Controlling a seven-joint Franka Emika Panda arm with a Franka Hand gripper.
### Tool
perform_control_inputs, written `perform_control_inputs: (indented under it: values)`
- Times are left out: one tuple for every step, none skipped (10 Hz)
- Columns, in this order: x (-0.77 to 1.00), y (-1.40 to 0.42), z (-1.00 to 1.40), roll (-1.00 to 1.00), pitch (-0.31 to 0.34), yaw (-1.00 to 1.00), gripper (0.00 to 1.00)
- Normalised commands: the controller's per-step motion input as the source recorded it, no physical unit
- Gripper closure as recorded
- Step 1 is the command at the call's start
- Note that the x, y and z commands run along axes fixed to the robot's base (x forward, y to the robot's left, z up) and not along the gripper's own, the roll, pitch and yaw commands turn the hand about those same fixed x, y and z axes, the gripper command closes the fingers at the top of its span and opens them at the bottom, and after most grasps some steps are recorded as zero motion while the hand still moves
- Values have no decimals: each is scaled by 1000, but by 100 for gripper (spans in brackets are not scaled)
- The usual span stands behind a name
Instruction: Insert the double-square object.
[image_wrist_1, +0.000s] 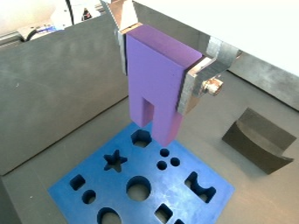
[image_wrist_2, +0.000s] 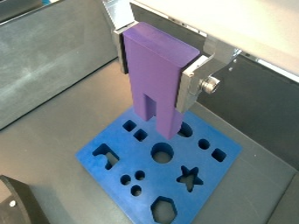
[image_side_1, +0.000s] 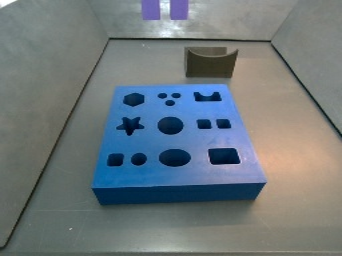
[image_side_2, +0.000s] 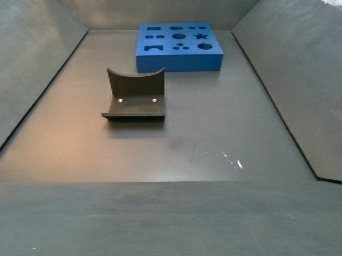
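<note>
My gripper (image_wrist_1: 156, 83) is shut on the double-square object (image_wrist_1: 167, 118), a tall lavender block with a slot between two square prongs that point down. The silver fingers clamp its upper sides in both wrist views, and the gripper (image_wrist_2: 155, 87) holds the block (image_wrist_2: 167, 109) upright. It hangs well above the blue board (image_wrist_1: 111, 182), over the board's edge area. In a side view only the two prongs (image_side_1: 166, 9) show at the top edge; the gripper is out of that frame. The blue board (image_side_1: 174, 175) has several shaped holes, among them a pair of small squares (image_side_1: 205, 124).
The dark fixture (image_side_1: 210, 62) stands on the floor behind the board; it also shows in a side view (image_side_2: 135, 95) and in a wrist view (image_wrist_1: 260, 138). Grey walls enclose the floor. The board (image_side_2: 181, 62) sits near one end.
</note>
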Motion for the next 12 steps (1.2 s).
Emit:
perform_control_inputs:
  values:
    - [914,0,-526,0,-83,66,100]
    - [871,26,-537,-101,-170,83,100]
    - [780,11,-480,-84,-124,177,100]
    - [777,0,-569,0,-71,189,100]
    - [654,0,-477,50,-29,306,100]
    - [603,0,-409,150,0,343,100]
    - [646,-74,-406,260,0,280,100]
    - [749,-357,-560,346,41,120,100]
    - [817,-391,-657,286,53,0,100]
    - [734,-389,-683,273,71,-66,100]
    - [683,-400,-771,227,51,-80,100]
    - [466,-206,-769,166,0,-31,100]
